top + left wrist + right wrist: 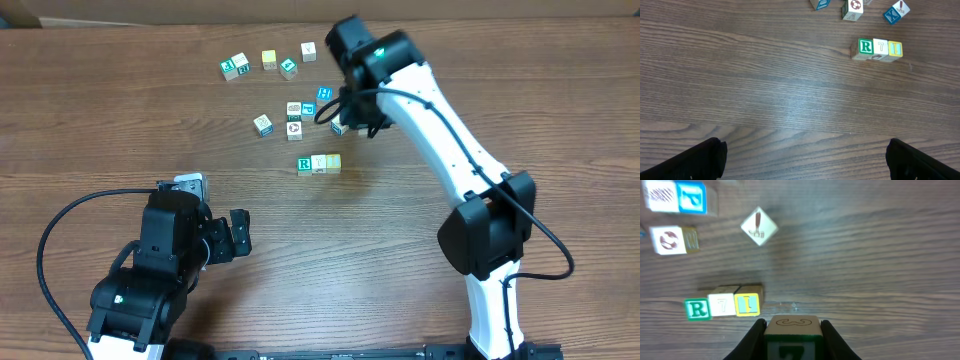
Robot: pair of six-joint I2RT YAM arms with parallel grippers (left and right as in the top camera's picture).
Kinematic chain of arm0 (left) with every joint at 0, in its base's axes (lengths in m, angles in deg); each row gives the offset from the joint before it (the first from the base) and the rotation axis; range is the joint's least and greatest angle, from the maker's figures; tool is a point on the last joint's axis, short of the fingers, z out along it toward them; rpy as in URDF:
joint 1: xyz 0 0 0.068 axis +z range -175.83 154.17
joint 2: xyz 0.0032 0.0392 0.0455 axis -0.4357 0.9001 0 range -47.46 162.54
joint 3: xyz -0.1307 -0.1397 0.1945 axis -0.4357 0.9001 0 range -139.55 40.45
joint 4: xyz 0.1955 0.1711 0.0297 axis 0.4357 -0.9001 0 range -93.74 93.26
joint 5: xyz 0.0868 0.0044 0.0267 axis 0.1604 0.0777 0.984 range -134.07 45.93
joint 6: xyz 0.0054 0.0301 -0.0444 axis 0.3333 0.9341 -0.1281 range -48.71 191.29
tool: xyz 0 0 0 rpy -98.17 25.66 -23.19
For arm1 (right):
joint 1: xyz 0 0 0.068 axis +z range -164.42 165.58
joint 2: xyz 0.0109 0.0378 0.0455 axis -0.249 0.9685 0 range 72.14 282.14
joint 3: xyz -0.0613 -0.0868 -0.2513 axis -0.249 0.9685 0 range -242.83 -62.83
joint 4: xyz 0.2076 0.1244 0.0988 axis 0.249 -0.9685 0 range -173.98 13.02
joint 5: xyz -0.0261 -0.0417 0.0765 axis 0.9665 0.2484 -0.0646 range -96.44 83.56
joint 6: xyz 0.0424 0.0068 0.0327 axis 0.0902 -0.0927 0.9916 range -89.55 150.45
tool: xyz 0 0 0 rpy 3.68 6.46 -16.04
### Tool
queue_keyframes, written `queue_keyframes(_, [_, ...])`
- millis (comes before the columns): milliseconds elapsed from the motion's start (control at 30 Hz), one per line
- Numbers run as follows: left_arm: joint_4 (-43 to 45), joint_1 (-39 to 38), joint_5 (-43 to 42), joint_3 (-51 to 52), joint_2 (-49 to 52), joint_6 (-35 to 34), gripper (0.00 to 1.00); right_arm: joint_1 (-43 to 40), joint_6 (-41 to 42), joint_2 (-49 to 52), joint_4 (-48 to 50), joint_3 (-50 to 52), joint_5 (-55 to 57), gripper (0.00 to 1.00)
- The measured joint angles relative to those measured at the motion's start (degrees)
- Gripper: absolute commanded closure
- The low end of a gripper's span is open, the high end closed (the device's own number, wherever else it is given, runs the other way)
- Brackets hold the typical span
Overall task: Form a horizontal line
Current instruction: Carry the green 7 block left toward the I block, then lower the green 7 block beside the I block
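Wood-grain counter (120,120), blocks spread over the middle and toward the far edge.

Left tool (805,147) is by the near-left corner: fingers wide apart, nothing in them, well clear of every block.

Loose blocks: one group of five (269,59) close to the far edge, and a second cluster (294,120) between that group and the row.

The row is around mid-counter, three blocks touching side by side and running left-right: R block (866,47), 7 block (881,47), I block (895,48).

A hammer-picture block (759,226) sits alone, turned diagonal, on the far side of the row's right end.

Right tool (792,330) is past the row's right end, fingers clamped on both sides of a green-faced block (792,322) with a squiggle on its top face. That block is near the I block but not touching it. It is lifted off the counter.
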Motion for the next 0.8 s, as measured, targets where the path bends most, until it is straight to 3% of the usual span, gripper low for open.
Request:
queue_keyframes(500, [0.0,0.0,0.0,0.0,0.0,0.0,0.0,-0.2,1.0,0.0,11.8,16.2,-2.3,0.96])
queue_keyframes(800, [0.0,0.0,0.0,0.0,0.0,0.0,0.0,-2.5,0.2,-0.2,10.2,19.2,-5.8,0.96])
